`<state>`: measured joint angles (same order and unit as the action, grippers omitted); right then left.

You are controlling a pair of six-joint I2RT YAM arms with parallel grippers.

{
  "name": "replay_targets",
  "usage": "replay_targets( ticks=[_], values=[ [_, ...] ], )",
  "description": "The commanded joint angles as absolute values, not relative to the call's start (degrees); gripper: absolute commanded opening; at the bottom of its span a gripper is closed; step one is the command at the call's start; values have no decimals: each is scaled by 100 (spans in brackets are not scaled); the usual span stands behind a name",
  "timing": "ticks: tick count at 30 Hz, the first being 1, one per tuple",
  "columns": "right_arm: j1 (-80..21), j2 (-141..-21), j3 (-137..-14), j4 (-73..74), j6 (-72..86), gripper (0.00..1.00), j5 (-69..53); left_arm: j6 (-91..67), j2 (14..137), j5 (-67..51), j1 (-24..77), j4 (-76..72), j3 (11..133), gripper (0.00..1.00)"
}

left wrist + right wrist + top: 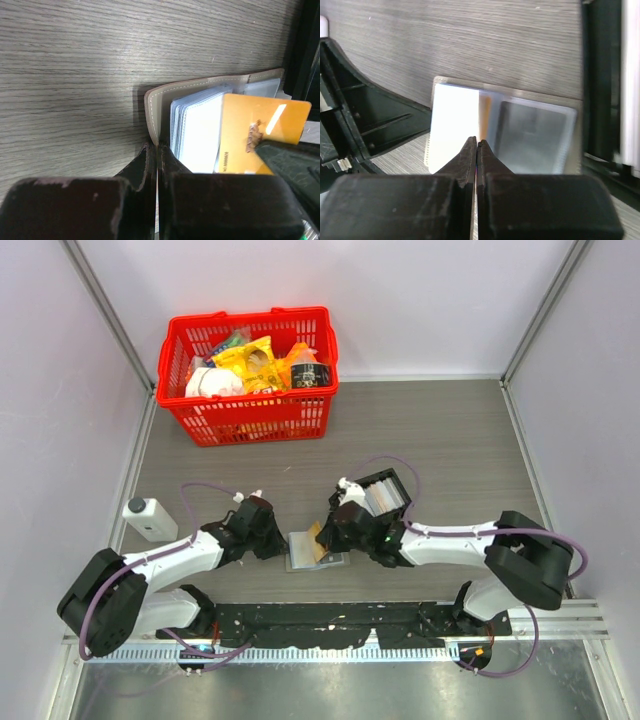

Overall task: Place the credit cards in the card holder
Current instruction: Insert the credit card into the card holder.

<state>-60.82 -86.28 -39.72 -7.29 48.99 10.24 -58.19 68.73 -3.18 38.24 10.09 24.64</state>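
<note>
The card holder (303, 558) lies open on the table between the arms, its pale blue pockets fanned out (195, 130). My left gripper (278, 540) is shut on the holder's grey-beige cover edge (154, 112), with the jaws (158, 150) closed around it. My right gripper (330, 532) is shut on a tan-orange credit card (250, 132) and holds it on edge over the pockets. In the right wrist view the card (484, 107) shows edge-on above the gripper (477, 142). More pale cards (386, 497) stand in the black tray (372, 480).
A red basket (250, 418) of groceries stands at the back left. A small white device (150, 518) sits at the left wall. The black tray is just behind my right gripper, at the right edge of the right wrist view (600, 100).
</note>
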Motion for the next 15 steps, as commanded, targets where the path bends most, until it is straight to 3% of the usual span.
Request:
replay_targets(
  ticks=[1,15],
  values=[
    [-5810,-8069,-3385,-1546,5211,1,879,-5731,7058,114,3832,1564,2180,0],
    [-5792,-8385,-2637,-2918,5888,1,686,-5774,7233,79,3832,1450,2162,0]
  ],
)
